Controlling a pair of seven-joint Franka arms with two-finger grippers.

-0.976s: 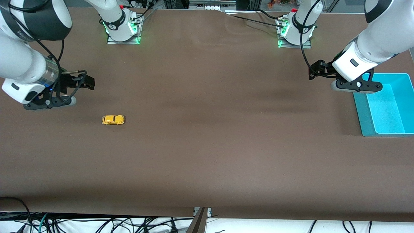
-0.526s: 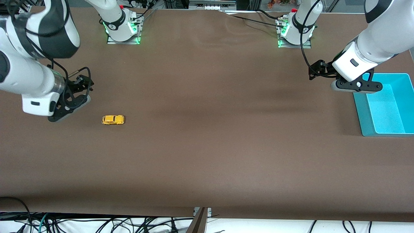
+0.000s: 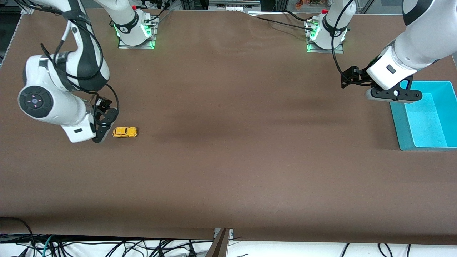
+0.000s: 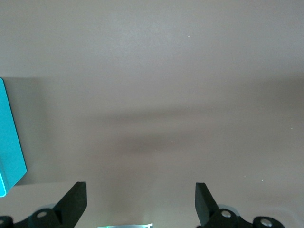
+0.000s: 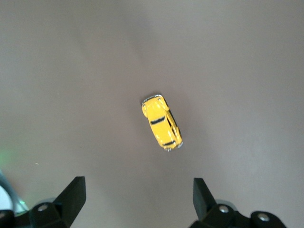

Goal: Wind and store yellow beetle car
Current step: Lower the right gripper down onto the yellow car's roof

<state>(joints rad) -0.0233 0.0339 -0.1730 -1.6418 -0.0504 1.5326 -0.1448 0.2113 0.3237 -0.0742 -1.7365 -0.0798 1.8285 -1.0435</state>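
Hovering just beside the one yellow beetle car (image 3: 125,132), the right end effector (image 3: 101,129) was seen released and empty. The car lay toward the right arm's end of the worktop (image 3: 228,171), its long axis along the worktop's length. The left end effector (image 3: 351,79), released, waited by the one teal bin (image 3: 400,128).

Yellow beetle car (image 5: 161,122) glossy; table covering (image 3: 228,160) matt brown; bin (image 3: 401,132) smooth plastic

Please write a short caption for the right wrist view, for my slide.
Open right gripper above the brown table, with the yellow car resting on its wheels ahead of the fingers.
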